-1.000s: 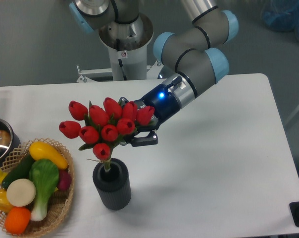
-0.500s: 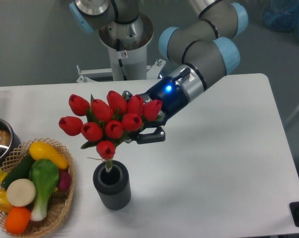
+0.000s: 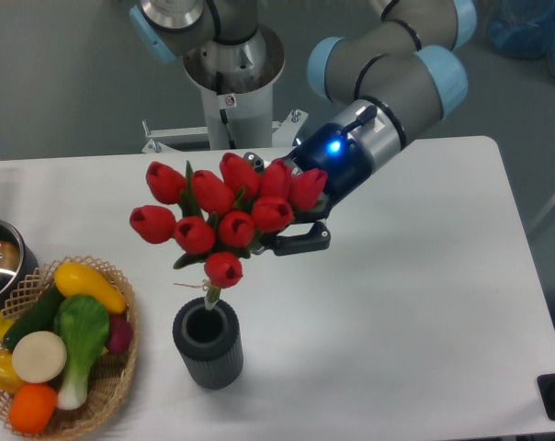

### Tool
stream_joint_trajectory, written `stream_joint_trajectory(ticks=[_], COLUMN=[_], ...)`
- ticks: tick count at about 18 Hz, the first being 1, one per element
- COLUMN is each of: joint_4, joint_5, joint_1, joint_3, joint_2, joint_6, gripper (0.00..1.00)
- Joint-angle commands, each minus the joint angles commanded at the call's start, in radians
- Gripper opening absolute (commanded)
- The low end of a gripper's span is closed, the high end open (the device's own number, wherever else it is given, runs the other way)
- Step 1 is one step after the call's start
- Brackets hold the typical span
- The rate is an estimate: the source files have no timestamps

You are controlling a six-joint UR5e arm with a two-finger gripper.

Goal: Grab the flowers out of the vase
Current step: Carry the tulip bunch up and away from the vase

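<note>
Flowers (image 3: 230, 216) held above the vase (image 3: 207, 345), stem end just at or over its round mouth; whether touching, cannot tell. Red buds bunched, green leaves between. Gripper (image 3: 279, 241) behind the bunch, fingers pinching the stems; one dark finger (image 3: 305, 243) showing at the right. Blue light glowing on the wrist. Vase upright on the white table (image 3: 415, 303). Wicker basket (image 3: 112, 386) of toy vegetables to the left. No readable writing; small red-marked sticker (image 3: 229, 100) on the arm's base, too small to read.
</note>
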Motion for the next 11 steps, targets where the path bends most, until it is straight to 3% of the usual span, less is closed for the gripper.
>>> stream_joint_trajectory(ticks=[2,4,6,11], joint_4=[-0.002,-0.002,-0.002,0.000], joint_5=[0.034,0.196,0.276,0.304], joint_1=[0.020,0.032,0.038,0.106], joint_3=[-0.005,-0.012,-0.011,-0.009], joint_2=[0.003,0.020,0.020,0.026], joint_6=[0.001,0.003,0.001,0.005], gripper=[0.25,0.25,0.25,0.25])
